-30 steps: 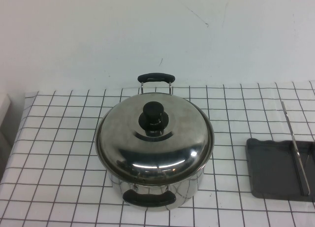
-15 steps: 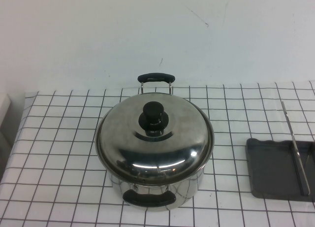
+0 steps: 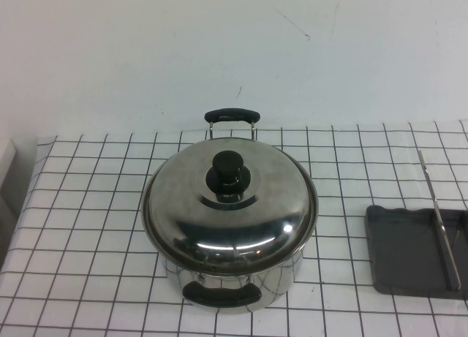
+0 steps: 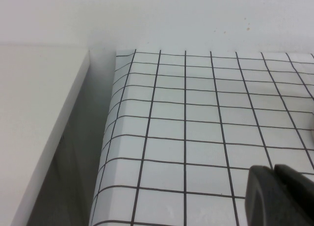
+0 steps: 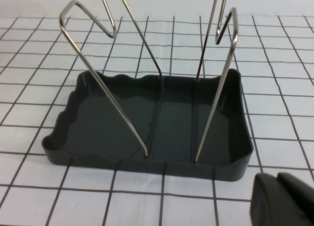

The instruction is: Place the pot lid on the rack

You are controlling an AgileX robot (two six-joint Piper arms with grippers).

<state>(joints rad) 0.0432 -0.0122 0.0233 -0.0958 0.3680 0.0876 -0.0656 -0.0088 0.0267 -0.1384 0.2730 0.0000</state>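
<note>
Pot lid (image 3: 229,205) sits closed on the steel pot (image 3: 241,289) mid tabletop (image 3: 88,205), rack (image 5: 162,133) well apart toward the right edge; left claw (image 4: 279,196) over bare grid cloth, right claw (image 5: 284,199) just beside rack, both shut.

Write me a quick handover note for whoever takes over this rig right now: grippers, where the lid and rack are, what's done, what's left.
Left gripper: parked inside the table's left edge, over bare gridded cloth, holding nothing; only a dark tip shows.
Right gripper: hovering right beside the rack, holding nothing; only a dark tip shows.
Pot lid: seated on the pot mid-table, knob up, untouched.
Rack: at the table's right edge, tray bare, wire bars upright.
Done: nothing yet.
Left: grasp the lid by its knob, lift it off the pot, carry it right and stand it in the rack's wires.
</note>
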